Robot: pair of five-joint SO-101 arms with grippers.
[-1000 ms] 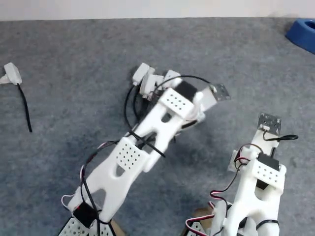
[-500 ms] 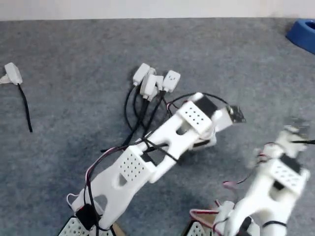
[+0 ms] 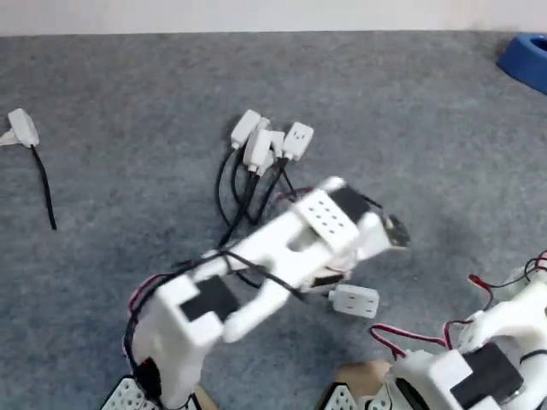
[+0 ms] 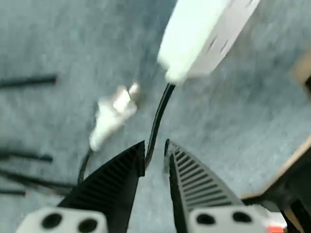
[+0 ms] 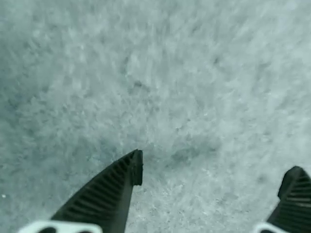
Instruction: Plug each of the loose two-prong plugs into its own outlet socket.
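In the left wrist view my left gripper (image 4: 154, 145) is partly open by a black cord (image 4: 158, 114), which leads up to a white outlet block (image 4: 204, 34). A loose white two-prong plug (image 4: 114, 114) lies on the carpet beside the cord. From above, the left arm (image 3: 316, 226) stretches over the middle and the outlet block (image 3: 353, 300) sits just under its wrist. A cluster of white outlets and plugs (image 3: 265, 141) with black cords lies farther back. Another white plug (image 3: 21, 128) rests at the far left. My right gripper (image 5: 212, 172) is open over bare grey carpet.
A blue container (image 3: 526, 55) sits at the back right corner. The right arm (image 3: 487, 367) is folded low at the front right, with red and black wires around it. Black cords (image 3: 235, 201) trail from the cluster toward the left arm.
The left arm swung right, then drew back toward its base, and the white outlet block now shows beside it. The right arm folded back into the front right corner.
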